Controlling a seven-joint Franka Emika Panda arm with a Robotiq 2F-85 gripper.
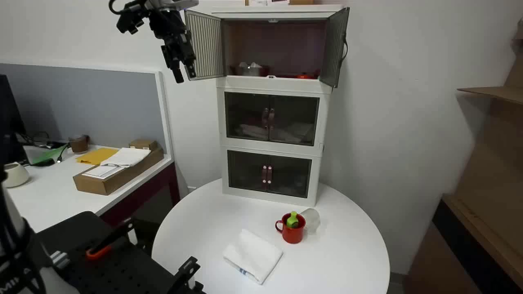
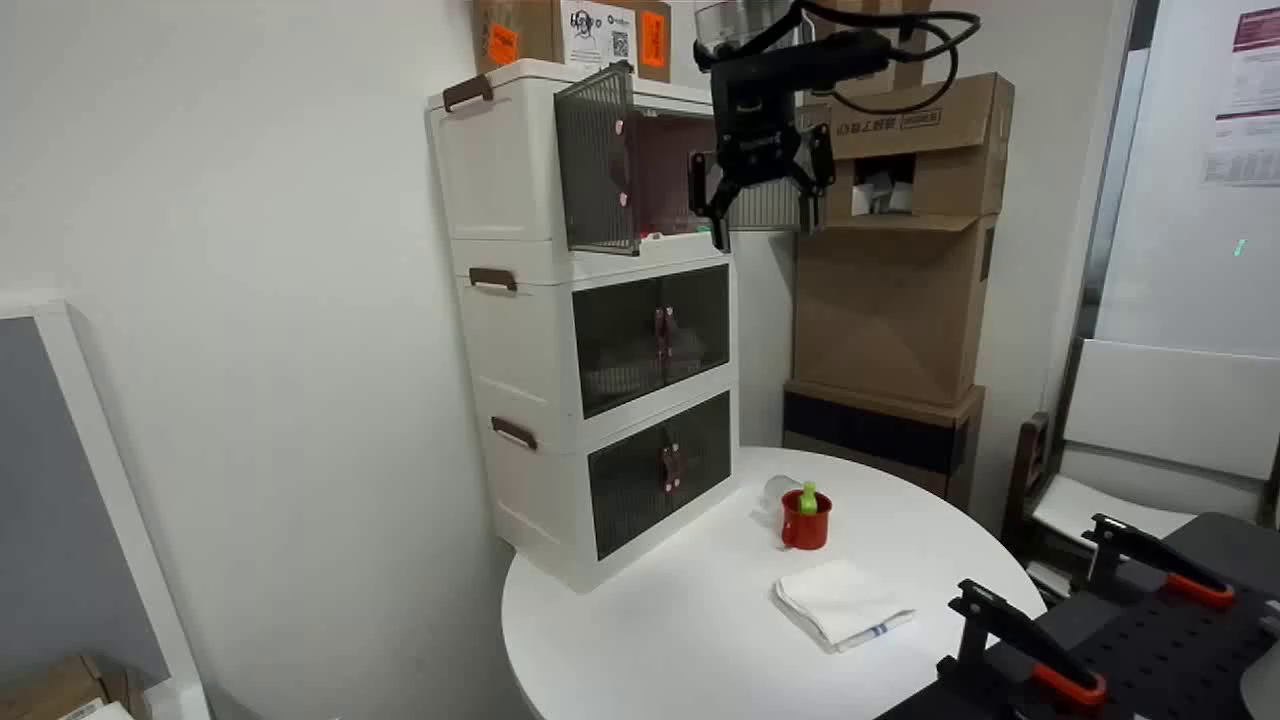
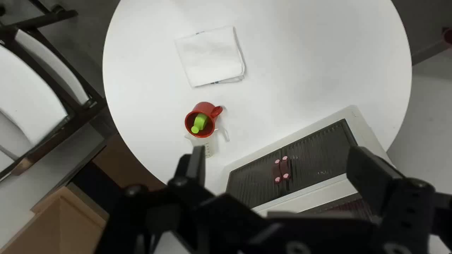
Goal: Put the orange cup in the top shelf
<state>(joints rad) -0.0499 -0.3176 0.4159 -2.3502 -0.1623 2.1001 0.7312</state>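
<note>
Mug (image 1: 293, 235), red and upright, stands on the round white bench (image 1: 347, 261), its loop handle (image 3: 216, 112) jutting to one side. A lime-green object (image 3: 200, 121) sits in it, and in both exterior views its top pokes above the rim. Just beside the mug a clear measuring cup (image 3: 206, 146) lies on its side, graduation marks showing in the wrist view; whether the two touch, I cannot tell. A folded white cloth (image 1: 253, 255) with a blue stripe lies near them, apart from both.

A white three-tier cabinet (image 2: 505, 165) stands on the same bench. The ribbed doors (image 1: 337, 47) of its top shelf (image 1: 282, 45) are swung wide, baring a brownish-purple interior that holds a metal vessel (image 1: 250, 71), pale pieces rising over its rim, and a small red item (image 1: 305, 76) whose kind I cannot make out. Below, dark doors (image 1: 245, 108) with brown pulls (image 1: 265, 117) close the two lower tiers.

The hand (image 2: 764, 225) hangs high, well above the bench and well apart from the mug, released, its fingers (image 3: 197, 164) parted wide. In an exterior view it overlaps one swung-out door panel (image 1: 206, 43); I cannot tell how near the two really are.

Cardboard boxes (image 2: 880, 310) are stacked beyond the bench, and a black perforated board (image 2: 1170, 655) carrying clamps (image 2: 1020, 630) with red-orange grips sits near the bench's edge.
</note>
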